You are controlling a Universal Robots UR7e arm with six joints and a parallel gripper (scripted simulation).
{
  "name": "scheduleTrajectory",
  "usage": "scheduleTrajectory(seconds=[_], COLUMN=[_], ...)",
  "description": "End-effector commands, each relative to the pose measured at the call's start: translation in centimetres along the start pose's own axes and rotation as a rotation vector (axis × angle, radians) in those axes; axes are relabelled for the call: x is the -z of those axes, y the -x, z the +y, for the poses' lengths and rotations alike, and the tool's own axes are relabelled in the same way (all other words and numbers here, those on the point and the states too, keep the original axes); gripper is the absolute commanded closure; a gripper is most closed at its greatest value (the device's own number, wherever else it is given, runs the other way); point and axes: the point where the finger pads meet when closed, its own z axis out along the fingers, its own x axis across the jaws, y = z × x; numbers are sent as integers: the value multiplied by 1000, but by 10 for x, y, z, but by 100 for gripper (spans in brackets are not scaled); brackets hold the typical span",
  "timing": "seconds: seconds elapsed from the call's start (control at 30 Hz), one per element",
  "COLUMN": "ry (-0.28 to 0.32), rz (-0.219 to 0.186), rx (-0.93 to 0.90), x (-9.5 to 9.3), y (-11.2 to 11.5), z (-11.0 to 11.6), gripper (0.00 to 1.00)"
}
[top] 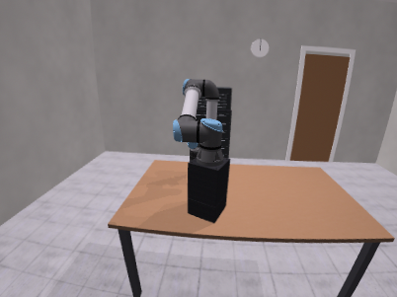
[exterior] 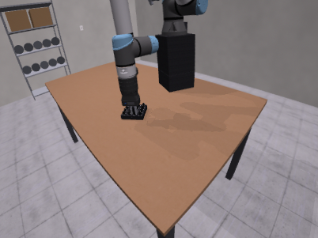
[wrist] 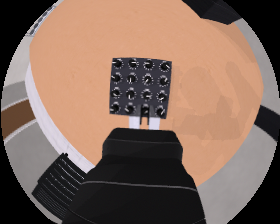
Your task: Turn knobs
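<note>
The knob box (exterior: pixel 134 115) is a small black square box with four rows of knobs. It stands on the brown table, left of the arm's base. In the wrist view the knob box (wrist: pixel 140 87) lies straight ahead, its sides square to the view. My gripper (exterior: pixel 131 106) points straight down onto it. Its two pale fingers are shut on a knob in the edge row nearest the wrist camera, third from the left in that view. The printed names and white lines are too small to read. In the top view the box and gripper are hidden behind the arm's pedestal.
The black pedestal (exterior: pixel 176 62) carrying the arm stands on the table behind the box; it also shows in the top view (top: pixel 208 188). A metal shelf (exterior: pixel 33 43) stands off the table at the far left. The table edge runs close to the box's left side.
</note>
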Motion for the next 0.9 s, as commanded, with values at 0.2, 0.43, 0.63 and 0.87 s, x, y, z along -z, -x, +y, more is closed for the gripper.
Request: scheduleTrajectory(seconds=[0.2, 0.43, 0.63, 0.87], ry=[1, 1, 1, 1], rz=[-1, -1, -1, -1], rx=[3, 3, 3, 3], x=[0, 0, 0, 0], y=[0, 0, 0, 0], z=[0, 0, 0, 0], gripper=[70, 54, 54, 54])
